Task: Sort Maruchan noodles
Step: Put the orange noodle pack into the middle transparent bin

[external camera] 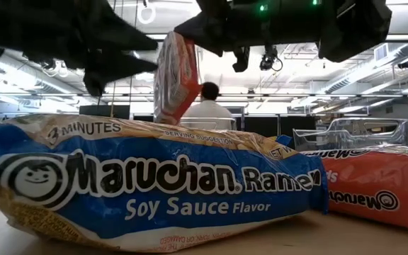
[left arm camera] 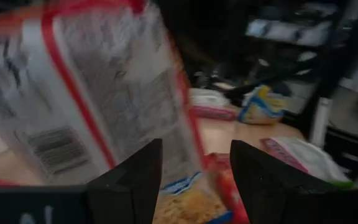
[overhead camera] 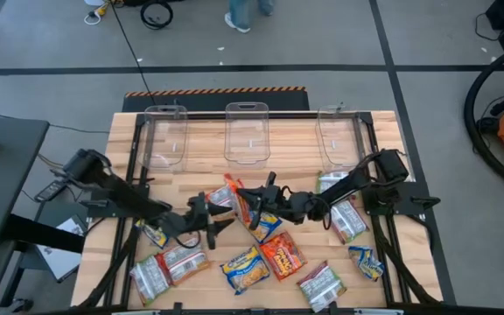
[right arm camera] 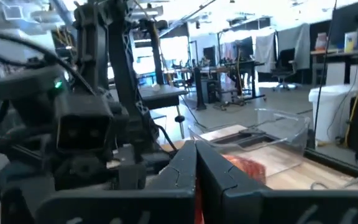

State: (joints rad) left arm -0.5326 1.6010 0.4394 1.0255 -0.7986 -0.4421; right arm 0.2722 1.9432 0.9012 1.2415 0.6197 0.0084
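Observation:
An orange-red Maruchan packet stands on edge in the air above the table's middle; its printed back faces my left gripper. My right gripper reaches in from the right and is shut on it. My left gripper stands open just left of the packet, with nothing between its fingers. Several more packets lie flat on the table's near half: a yellow-and-blue one, an orange-red one and silvery ones. My right gripper pinches the orange-red packet between its two shut fingers, near the packet's upper edge. The fingers come about level from the table's right. The packet hangs upright below them; in the low view its lower end is hidden behind a soy-sauce packet.
Three clear plastic bins stand in a row along the far edge. More packets lie at the right and under the grippers. A person sits in the room beyond the table.

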